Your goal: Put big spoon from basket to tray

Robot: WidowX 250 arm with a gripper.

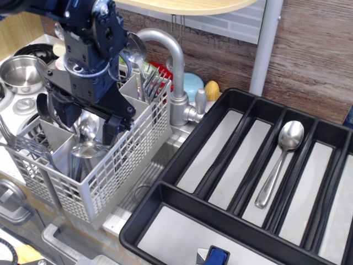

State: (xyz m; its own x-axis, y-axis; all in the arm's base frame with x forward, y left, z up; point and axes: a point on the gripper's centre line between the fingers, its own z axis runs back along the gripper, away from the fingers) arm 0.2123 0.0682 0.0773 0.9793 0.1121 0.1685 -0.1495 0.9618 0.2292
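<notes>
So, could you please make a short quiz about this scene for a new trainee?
1. True or false: a spoon already lies in one long compartment of the black tray.
2. Where is the gripper now? A) above the tray B) down in the grey basket C) at the steel pot
3. Fill in: the forks stand in the basket's ____ end, near the tap.

Key: 1 true; 2 B; 3 far
</notes>
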